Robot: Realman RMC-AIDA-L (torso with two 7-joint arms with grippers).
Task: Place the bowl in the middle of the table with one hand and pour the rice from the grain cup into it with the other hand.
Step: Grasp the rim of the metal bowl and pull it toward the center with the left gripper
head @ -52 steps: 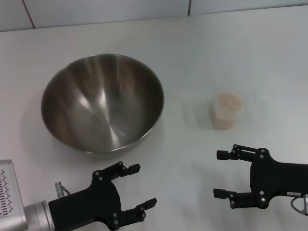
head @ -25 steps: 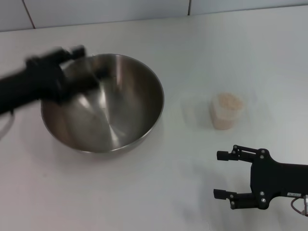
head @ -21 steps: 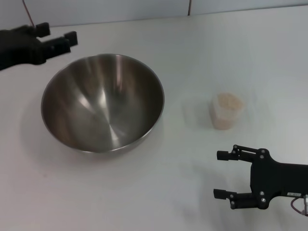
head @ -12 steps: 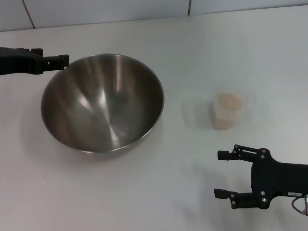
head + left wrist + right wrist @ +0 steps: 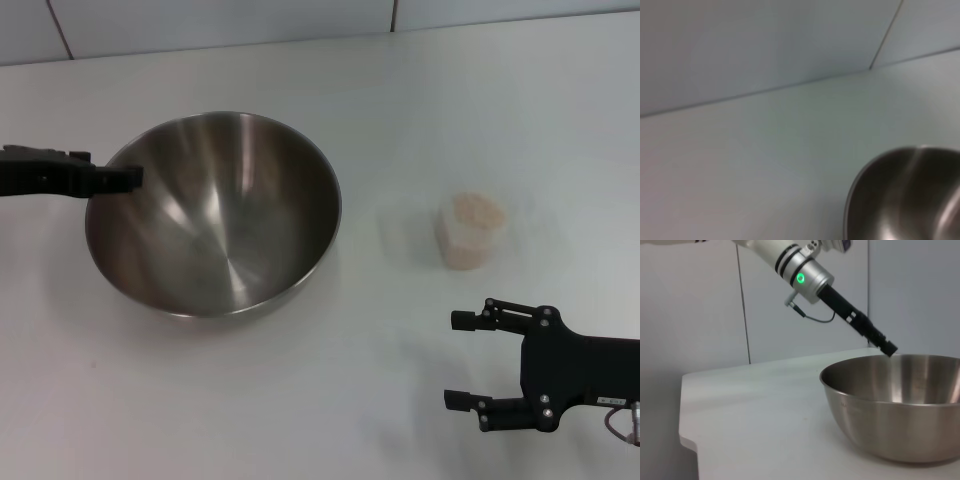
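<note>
Bowl step in hand: my left gripper (image 5: 128,177) sat at the steel bowl (image 5: 215,215) rim on its left side; I could not tell whether it was clenched. Next I judged it needed a rim grasp. Bowl polished, round, left of centre on the white worktop (image 5: 350,400). Grain cup (image 5: 470,230) of pale rice (image 5: 473,212) stood right; right gripper (image 5: 470,362) fingers spread, near me

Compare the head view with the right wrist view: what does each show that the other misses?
Only the head view shows the grain cup with its rice, and the right gripper, open and low near the table's front edge. Only the right wrist view shows the left arm's silver wrist with a green light. Both show the bowl, the table and the left gripper at the bowl's rim.
</note>
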